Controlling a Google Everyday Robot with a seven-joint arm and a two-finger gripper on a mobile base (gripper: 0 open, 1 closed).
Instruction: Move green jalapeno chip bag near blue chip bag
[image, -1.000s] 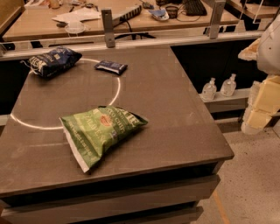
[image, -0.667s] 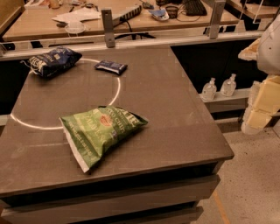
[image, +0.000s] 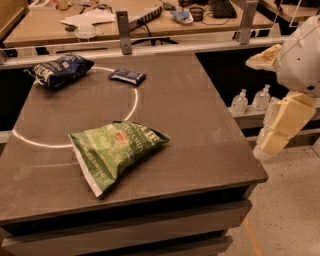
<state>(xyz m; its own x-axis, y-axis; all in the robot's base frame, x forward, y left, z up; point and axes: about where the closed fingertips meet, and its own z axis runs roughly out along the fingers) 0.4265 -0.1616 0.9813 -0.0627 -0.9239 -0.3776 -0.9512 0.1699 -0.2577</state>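
Observation:
The green jalapeno chip bag (image: 116, 152) lies flat on the dark table (image: 205, 120), in the front half left of centre, across a white circle line drawn on the top. The blue chip bag (image: 61, 69) lies at the table's far left corner, well apart from the green bag. My gripper (image: 280, 129), on a white and cream arm, hangs off the table's right side, beyond the edge and away from both bags. It holds nothing that I can see.
A small flat dark blue packet (image: 127, 76) lies on the far part of the table, right of the blue bag. Two plastic bottles (image: 250, 101) stand on a low shelf to the right. A cluttered wooden desk (image: 150, 22) with metal posts stands behind.

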